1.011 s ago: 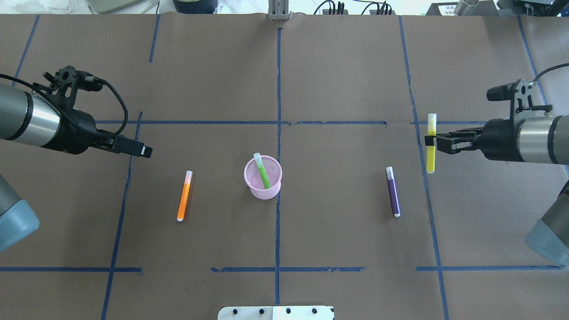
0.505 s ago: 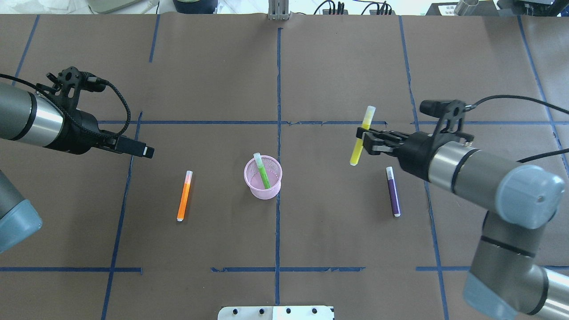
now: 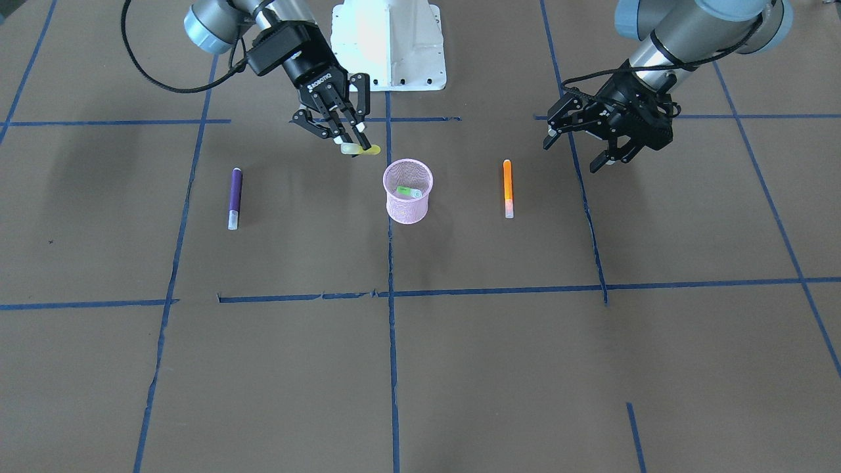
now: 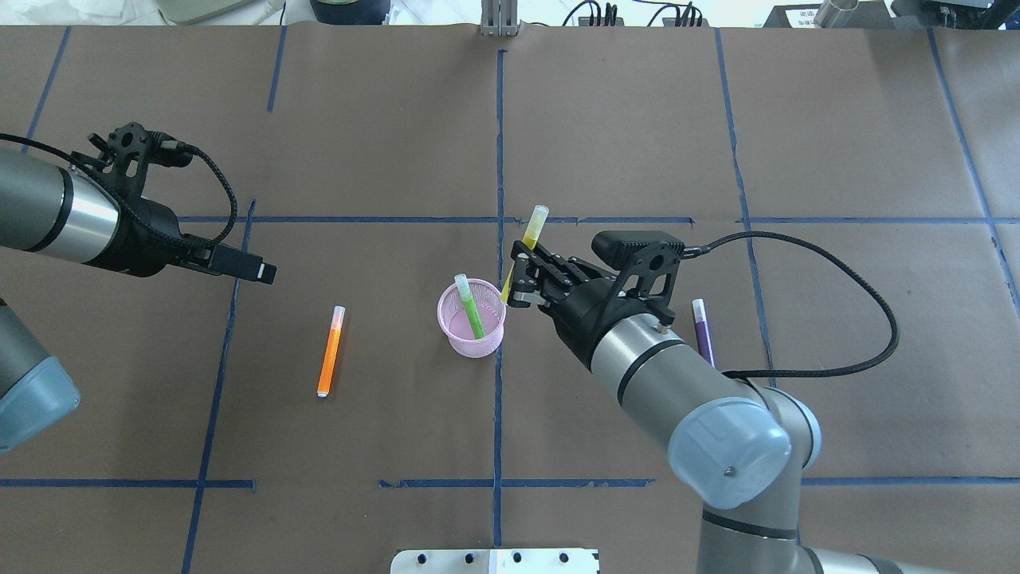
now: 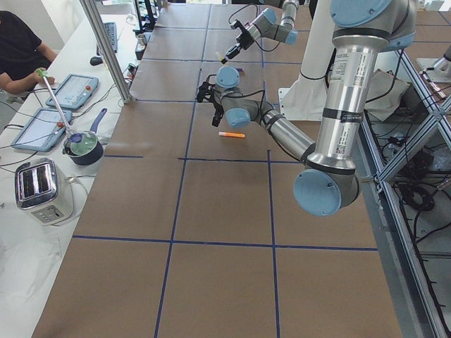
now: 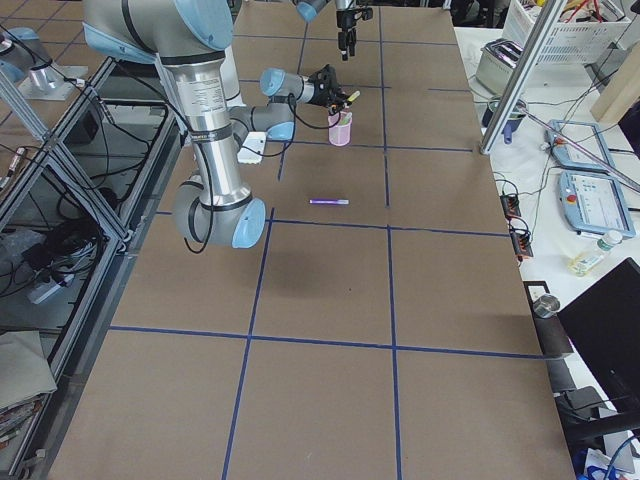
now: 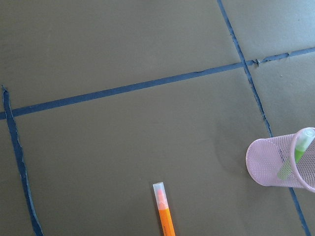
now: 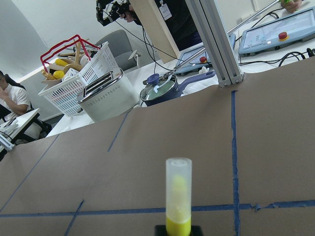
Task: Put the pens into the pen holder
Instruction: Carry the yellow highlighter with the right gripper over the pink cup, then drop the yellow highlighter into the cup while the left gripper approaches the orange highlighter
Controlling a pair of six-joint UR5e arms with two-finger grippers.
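While a green pen [image 4: 472, 312] leans in the pink mesh pen holder [image 4: 480, 345], midway between the tabletop's [image 4: 621, 119] left and right edges, the right gripper [image 4: 516, 281] clamps a yellow pen [image 4: 532, 228] beside its rim.
Pale cap up, the yellow pen tilts; the right arm stretches in from the near right corner, and the left gripper [image 3: 573, 154] hangs splayed wide.

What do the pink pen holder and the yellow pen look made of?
Pen holder: probably pink-coated wire mesh; the green pen shows through its fine grid. Yellow pen: likely smooth plastic, its pale cap translucent, yellow visible inside.
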